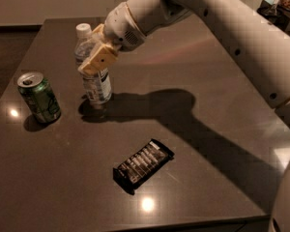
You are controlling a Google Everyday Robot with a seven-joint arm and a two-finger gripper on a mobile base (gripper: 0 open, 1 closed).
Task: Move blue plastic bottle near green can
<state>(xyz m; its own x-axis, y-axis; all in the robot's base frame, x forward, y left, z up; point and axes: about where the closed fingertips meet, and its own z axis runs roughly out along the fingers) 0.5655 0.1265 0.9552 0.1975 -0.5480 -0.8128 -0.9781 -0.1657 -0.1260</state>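
Note:
The blue plastic bottle (pixel 94 76), clear with a white cap and white label, stands upright near the left of the dark table (pixel 208 129). My gripper (pixel 97 56) comes in from the upper right and is shut on the bottle's upper body; a tan finger (pixel 100 59) lies across its front. The green can (pixel 39 98) with a silver top stands upright to the bottle's left, a short gap away.
A black snack bar wrapper (pixel 143 165) lies flat in front of the bottle, toward the table's near edge. My white arm (pixel 222 28) spans the upper right. The table's front edge runs along the bottom.

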